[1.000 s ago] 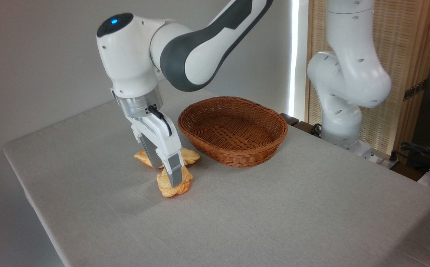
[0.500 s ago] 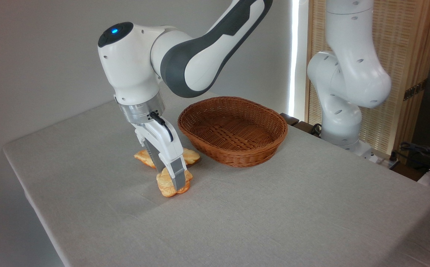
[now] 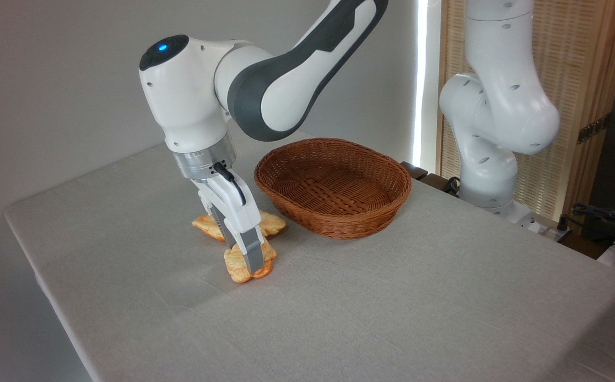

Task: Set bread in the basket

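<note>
From the fixed camera, the bread [image 3: 239, 265] is seen as a small knotted bun, glossy orange-golden with paler ridges, lying on the desk [image 3: 339, 297] left of the basket [image 3: 332, 185]. The gripper [image 3: 251, 260] is lowered over it, its near finger crossing the bun's top; whether the jaws are pressed on it cannot be told. A flatter pale bread [image 3: 273, 223] lies just behind, between bun and basket.

Glossy orange-golden bread [image 3: 243, 265] with paler ridges; brown woven basket [image 3: 332, 185]; pale golden flat bread [image 3: 270, 224] behind the white-and-grey tool [image 3: 251, 261]; light grey bench [image 3: 392, 297]
</note>
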### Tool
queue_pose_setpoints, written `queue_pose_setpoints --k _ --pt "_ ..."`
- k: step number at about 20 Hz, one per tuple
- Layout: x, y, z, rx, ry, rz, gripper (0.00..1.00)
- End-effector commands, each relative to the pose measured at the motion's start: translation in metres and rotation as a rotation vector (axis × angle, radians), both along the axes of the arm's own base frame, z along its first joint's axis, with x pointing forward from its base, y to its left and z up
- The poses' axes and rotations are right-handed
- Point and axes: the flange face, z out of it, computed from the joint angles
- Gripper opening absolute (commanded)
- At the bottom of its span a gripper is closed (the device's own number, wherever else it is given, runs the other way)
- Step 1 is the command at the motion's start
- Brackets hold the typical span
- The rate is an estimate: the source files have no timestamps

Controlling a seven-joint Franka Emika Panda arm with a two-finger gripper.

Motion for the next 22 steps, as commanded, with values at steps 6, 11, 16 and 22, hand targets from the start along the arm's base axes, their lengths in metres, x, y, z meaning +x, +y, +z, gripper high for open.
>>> queue_pose_setpoints --k 6,11,16,22 --pt "-0.001 0.002 0.002 0.006 -0.012 -0.018 0.54" --pt "-0.004 0.006 0.028 -0.011 -0.026 -0.01 0.54" --pt "-0.023 0.002 0.063 -0.015 -0.022 0.005 0.54" --pt "-0.072 -0.004 0.121 -0.046 0.043 0.028 0.56"
